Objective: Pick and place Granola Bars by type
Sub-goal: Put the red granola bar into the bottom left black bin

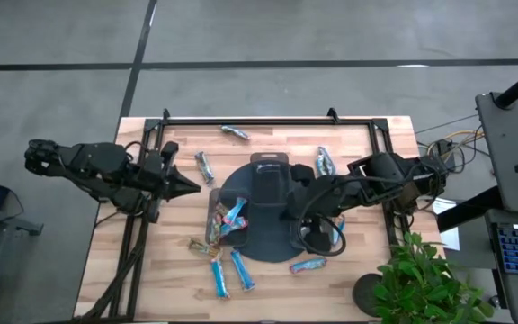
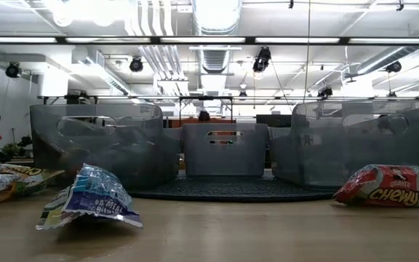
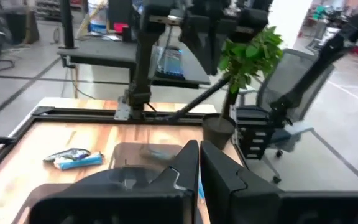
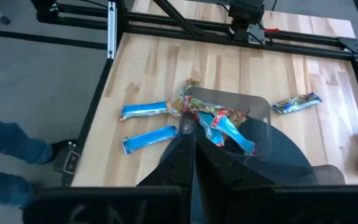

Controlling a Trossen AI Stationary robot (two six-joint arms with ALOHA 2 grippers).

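Both my end effectors are closed and empty: left end effector mid-left, right end effector over the tray; Granola Bars scattered around on the table.

high: straight down | low: tabletop level | wrists: forward | shared: tray with bins

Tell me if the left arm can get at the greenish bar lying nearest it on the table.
Probably yes. The left gripper, shut, hovers high above the level of the greenish bar. The tray lies past it, and the right gripper is over the tray.
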